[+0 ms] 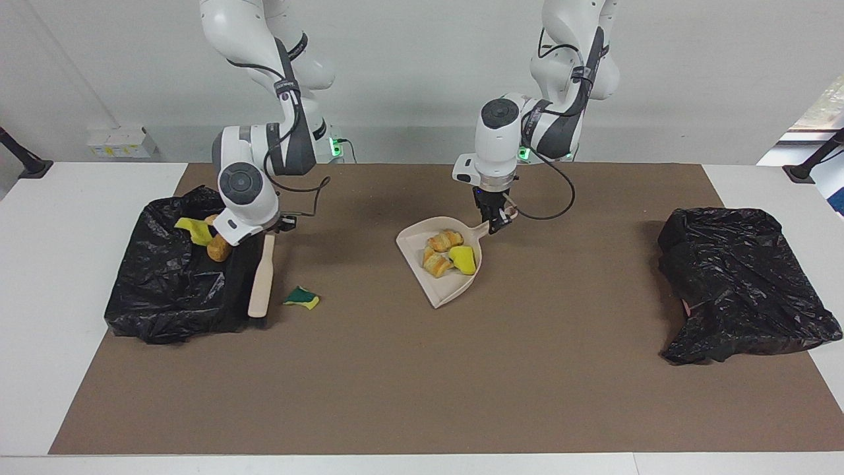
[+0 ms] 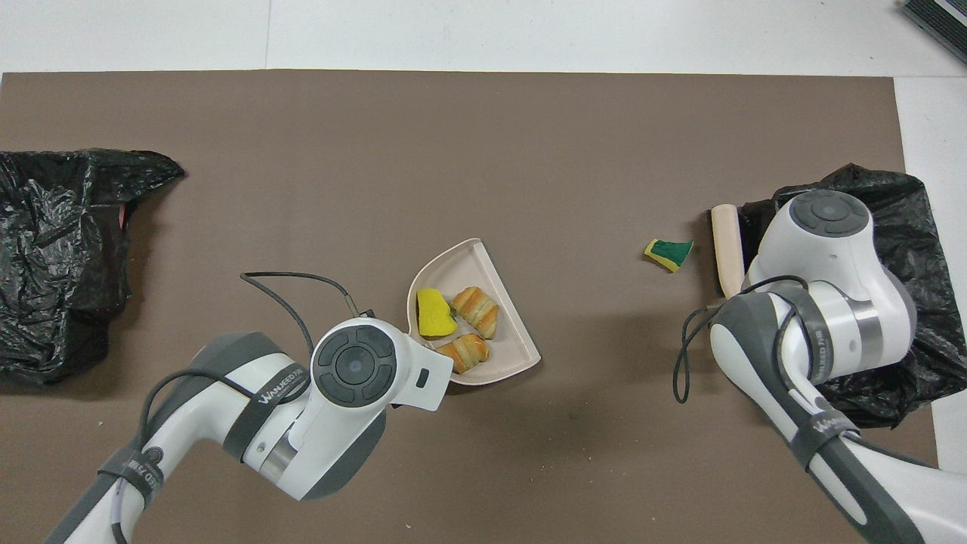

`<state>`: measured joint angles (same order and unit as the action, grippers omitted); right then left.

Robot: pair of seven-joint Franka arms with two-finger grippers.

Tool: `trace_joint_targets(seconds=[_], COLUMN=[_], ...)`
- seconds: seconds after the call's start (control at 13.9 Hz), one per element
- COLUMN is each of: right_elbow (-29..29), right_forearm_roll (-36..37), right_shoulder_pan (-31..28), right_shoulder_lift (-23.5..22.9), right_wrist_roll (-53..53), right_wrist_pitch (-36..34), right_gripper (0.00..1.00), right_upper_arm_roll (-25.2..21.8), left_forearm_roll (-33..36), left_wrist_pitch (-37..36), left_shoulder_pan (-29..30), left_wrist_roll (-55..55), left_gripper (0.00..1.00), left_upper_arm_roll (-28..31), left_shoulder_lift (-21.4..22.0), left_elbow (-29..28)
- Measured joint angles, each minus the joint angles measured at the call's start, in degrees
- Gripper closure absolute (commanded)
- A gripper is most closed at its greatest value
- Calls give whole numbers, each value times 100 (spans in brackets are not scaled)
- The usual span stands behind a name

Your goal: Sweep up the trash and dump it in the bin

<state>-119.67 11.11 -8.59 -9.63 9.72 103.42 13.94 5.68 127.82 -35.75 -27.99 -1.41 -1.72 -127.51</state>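
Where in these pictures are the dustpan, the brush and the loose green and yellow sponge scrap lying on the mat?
dustpan (image 1: 447, 290), facing view, bare floor of the pan near its open edge.
brush (image 1: 261, 284), facing view, middle of its pale wooden back.
green and yellow sponge scrap (image 2: 669, 253), overhead view, its green top.

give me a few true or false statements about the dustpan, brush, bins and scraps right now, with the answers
1. The dustpan holds three scraps. True.
2. The left gripper is shut on the brush. False: it is shut on the dustpan's handle; the right gripper is shut on the brush.
3. A green and yellow sponge bit lies on the mat beside the brush. True.
4. The bin at the left arm's end has scraps showing in it. False: none show there; scraps show in the bin at the right arm's end.
5. The dustpan is tipped over a bin. False: it is over the middle of the mat.
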Motion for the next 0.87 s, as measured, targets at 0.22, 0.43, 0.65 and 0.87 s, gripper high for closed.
trace_joint_targets(seconds=[0.22,0.43,0.65,0.87], right_elbow=[-1,3,12,47], right_forearm_roll=[-520,-1404,-2119,-2631], right_shoulder_pan=[453,993,1682,2353], right_shoulder_lift=[-54,-49,-47,-46], right_wrist_roll=[1,1,1,1], right_wrist_pitch=[-53,-101,-78,21], right_gripper=[100,100,100,100], right_upper_arm_roll=[23,37,51,59], left_forearm_roll=[-2,-4,-4,-3], left_wrist_pitch=[-5,-59,-111,-161], left_shoulder_pan=[0,0,0,-1], left_wrist_roll=[61,132,134,6], left_gripper=[100,100,100,100], left_upper_arm_roll=[-1,-6,-6,-5], left_shoulder_lift=[-1,-1,2,8], left_elbow=[0,0,1,1])
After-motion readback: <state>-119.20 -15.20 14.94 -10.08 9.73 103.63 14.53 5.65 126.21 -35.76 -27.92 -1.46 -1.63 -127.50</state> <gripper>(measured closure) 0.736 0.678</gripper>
